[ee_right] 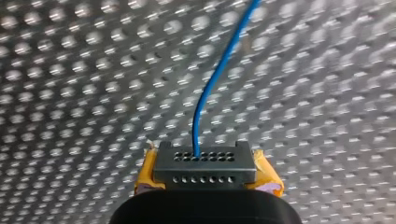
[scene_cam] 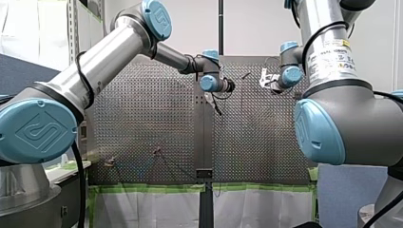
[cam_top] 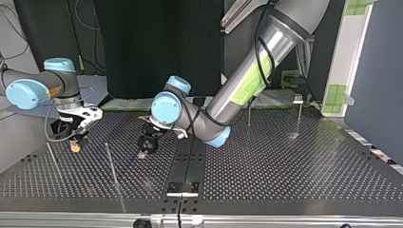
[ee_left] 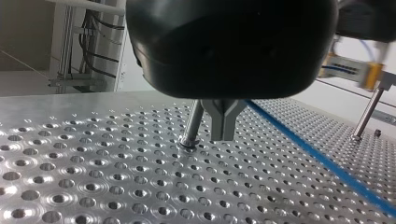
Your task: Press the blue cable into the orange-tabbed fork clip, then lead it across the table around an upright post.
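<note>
The place is looking like a robotics lab. The left arm (scene_cam: 109,61) and right arm (scene_cam: 332,61), both grey metal with blue joint caps, are reaching over a perforated metal table (cam_top: 285,171). Green tape (scene_cam: 152,188) is edging the table, with white sheeting (scene_cam: 152,209) hanging below it. A black curtain (cam_top: 157,42) is closing off the space behind. A blue partition (cam_top: 375,71) is standing at the side, and loose cables (ee_left: 100,42) are hanging beside a metal frame (ee_left: 65,46).
</note>
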`<state>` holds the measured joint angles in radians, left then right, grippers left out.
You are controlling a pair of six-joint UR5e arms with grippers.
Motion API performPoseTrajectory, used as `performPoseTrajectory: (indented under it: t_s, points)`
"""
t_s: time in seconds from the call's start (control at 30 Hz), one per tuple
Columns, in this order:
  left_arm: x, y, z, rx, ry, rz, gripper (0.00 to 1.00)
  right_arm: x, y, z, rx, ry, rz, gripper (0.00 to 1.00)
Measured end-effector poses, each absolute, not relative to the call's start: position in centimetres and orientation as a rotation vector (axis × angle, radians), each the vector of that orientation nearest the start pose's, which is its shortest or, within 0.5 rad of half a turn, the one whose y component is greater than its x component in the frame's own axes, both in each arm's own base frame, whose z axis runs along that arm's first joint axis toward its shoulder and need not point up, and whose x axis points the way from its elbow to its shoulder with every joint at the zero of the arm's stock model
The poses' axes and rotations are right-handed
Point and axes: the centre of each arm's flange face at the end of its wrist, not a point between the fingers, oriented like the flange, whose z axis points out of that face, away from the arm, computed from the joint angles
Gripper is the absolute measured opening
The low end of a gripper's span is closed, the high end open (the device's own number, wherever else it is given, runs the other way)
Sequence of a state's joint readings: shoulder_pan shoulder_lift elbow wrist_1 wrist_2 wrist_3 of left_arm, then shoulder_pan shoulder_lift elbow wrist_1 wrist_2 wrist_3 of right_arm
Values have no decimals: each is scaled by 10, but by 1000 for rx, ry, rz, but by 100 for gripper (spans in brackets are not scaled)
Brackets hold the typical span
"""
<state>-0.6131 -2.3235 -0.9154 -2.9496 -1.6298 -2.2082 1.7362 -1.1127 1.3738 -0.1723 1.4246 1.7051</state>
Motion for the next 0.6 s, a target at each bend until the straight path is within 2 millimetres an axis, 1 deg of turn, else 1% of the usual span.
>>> performPoseTrajectory:
  t_s: [0.13,0.27,0.57,0.6]
  points:
    - [573,-557,345,-76,1550,-962,0,254,-623,308,1463,-1256,1463,0]
    - [574,-557,345,-83,1548,-961,0,255,-621,277,1480,-1288,1432,0]
    - [576,-554,345,-98,1545,-952,0,257,-616,213,1517,-1356,1373,0]
    - [576,-554,345,-99,1544,-951,4,257,-616,208,1517,-1359,1371,0]
